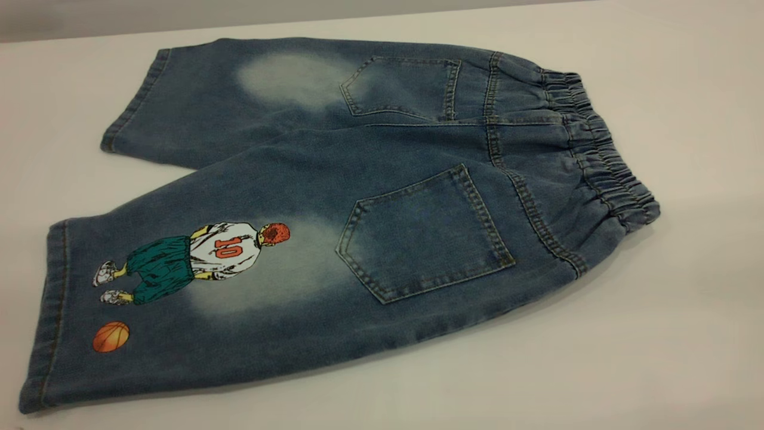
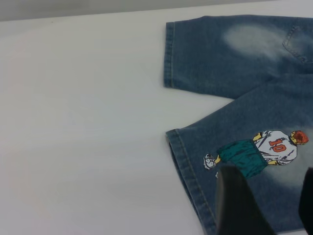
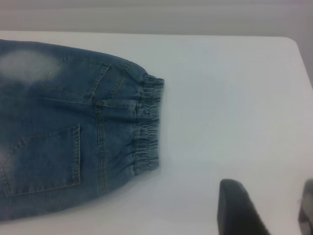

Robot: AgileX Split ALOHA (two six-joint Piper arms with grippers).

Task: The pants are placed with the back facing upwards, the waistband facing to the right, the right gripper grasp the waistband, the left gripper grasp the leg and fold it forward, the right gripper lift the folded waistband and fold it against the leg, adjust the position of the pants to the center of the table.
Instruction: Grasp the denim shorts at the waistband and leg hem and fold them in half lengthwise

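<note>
The pants (image 1: 334, 197) lie flat on the white table (image 1: 656, 334), back pockets up. Their ruffled waistband (image 1: 603, 149) points right. The printed leg (image 1: 173, 298) with the number 10 player and orange ball lies nearest the front left. In the left wrist view, my left gripper (image 2: 266, 200) hovers open above that printed leg (image 2: 254, 161), close to its hem, with nothing between its fingers. In the right wrist view, my right gripper (image 3: 266, 210) is open over bare table, off to the side of the waistband (image 3: 146, 125) and apart from it. Neither gripper shows in the exterior view.
The unprinted leg (image 1: 197, 101) lies at the back left. The table's far edge (image 1: 298, 21) runs behind the pants, and its side edge (image 3: 301, 54) shows in the right wrist view. Bare table surrounds the pants on all sides.
</note>
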